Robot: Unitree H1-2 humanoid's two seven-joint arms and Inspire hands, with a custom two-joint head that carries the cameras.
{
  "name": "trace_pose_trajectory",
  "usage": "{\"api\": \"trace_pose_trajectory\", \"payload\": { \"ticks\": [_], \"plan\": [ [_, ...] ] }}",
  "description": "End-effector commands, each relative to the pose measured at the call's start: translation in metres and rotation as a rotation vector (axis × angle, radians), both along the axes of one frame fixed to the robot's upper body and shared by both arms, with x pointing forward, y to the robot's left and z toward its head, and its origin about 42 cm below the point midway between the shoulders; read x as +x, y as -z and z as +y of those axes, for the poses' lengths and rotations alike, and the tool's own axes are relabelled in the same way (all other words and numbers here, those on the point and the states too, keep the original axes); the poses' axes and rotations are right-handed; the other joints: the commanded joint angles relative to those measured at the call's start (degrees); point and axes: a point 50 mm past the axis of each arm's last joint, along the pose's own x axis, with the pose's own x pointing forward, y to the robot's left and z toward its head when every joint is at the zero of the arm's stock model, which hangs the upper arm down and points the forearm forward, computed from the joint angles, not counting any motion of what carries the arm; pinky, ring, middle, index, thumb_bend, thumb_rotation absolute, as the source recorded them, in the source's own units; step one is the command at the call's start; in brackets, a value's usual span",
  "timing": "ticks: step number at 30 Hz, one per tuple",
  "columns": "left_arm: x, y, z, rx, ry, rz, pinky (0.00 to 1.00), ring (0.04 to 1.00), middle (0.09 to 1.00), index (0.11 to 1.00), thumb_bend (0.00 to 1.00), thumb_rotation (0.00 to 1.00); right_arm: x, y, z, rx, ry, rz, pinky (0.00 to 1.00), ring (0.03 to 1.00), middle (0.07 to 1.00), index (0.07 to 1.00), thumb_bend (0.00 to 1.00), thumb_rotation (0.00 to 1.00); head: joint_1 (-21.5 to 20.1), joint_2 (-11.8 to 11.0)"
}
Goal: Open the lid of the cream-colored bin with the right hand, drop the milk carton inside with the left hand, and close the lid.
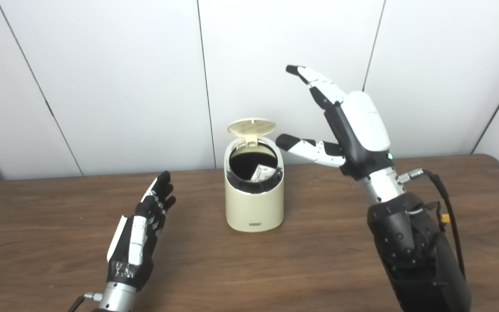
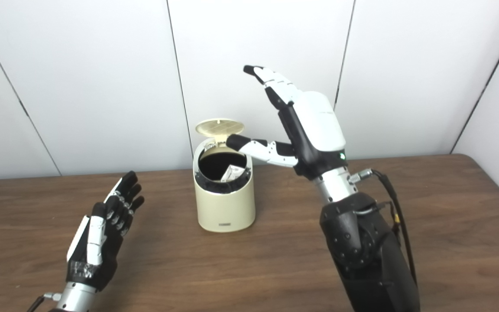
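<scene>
Cream-colored bin (image 1: 254, 203) upright near the table's (image 1: 319, 260) far edge, about mid-width, lid (image 1: 251, 126) tipped up at the back. Milk carton (image 1: 262, 173) inside, leaning against the right inner wall (only its top visible). Right hand (image 1: 340, 125) raised just right of the bin, fingers spread, holding nothing. Left hand (image 1: 139, 236) low toward the near-left corner, released, well apart from the bin.

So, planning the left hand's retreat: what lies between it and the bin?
Only bare table between left hand and bin, seen in both eye views.
</scene>
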Motion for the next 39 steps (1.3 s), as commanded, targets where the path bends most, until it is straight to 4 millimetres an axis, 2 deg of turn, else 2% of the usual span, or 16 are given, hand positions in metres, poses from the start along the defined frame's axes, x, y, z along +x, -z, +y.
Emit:
{"api": "trace_pose_trajectory", "payload": {
  "ticks": [1,3,7,16,20,22,31,35,39],
  "plan": [
    [0.006,-0.015,0.001,-0.001,0.008,-0.042,1.00,1.000,1.000,1.000,0.64,1.00,0.007,-0.025,0.004,-0.042,0.000,-0.033,0.80,0.924,0.926,0.907,0.62,1.00,-0.01,0.10],
    [0.005,-0.011,0.001,-0.010,-0.002,-0.016,1.00,1.000,1.000,1.000,0.64,1.00,0.014,-0.033,0.008,-0.070,-0.011,-0.016,0.81,0.937,0.926,0.902,0.63,1.00,0.05,0.22],
    [0.001,-0.002,0.000,-0.039,-0.003,0.018,1.00,1.000,1.000,1.000,0.63,1.00,0.028,-0.047,0.019,-0.129,-0.027,0.027,0.84,0.979,0.903,0.896,0.71,1.00,0.27,0.39],
    [-0.001,0.002,-0.002,-0.056,-0.014,0.016,1.00,1.000,1.000,1.000,0.64,1.00,0.054,-0.055,0.034,-0.224,-0.026,0.143,0.92,0.974,0.882,0.854,0.80,1.00,0.44,0.40],
    [-0.001,0.000,-0.004,-0.061,-0.016,0.019,1.00,1.000,1.000,1.000,0.64,0.99,0.069,-0.046,0.039,-0.239,-0.020,0.202,0.88,0.945,0.857,0.817,0.73,0.92,0.59,0.35],
    [-0.001,0.000,-0.005,-0.062,-0.020,0.014,1.00,1.000,1.000,1.000,0.64,0.99,0.073,-0.040,0.042,-0.266,-0.010,0.229,0.87,0.938,0.863,0.822,0.71,0.92,0.62,0.39],
    [-0.006,-0.005,-0.009,-0.053,-0.008,0.001,0.98,0.999,0.993,1.000,0.65,1.00,0.074,-0.016,0.043,-0.249,-0.042,0.259,0.89,0.922,0.838,0.791,0.72,0.92,0.70,0.87],
    [-0.005,-0.006,-0.007,-0.053,-0.018,-0.006,0.98,0.996,0.988,1.000,0.66,0.99,0.065,-0.006,0.042,-0.256,-0.047,0.244,0.86,0.914,0.821,0.780,0.72,0.93,0.62,0.95],
    [-0.005,-0.005,-0.005,-0.072,-0.036,0.008,1.00,0.996,0.987,1.000,0.66,0.98,0.053,-0.002,0.041,-0.255,-0.050,0.236,0.87,0.908,0.810,0.778,0.73,0.96,0.55,0.91]
  ]
}}
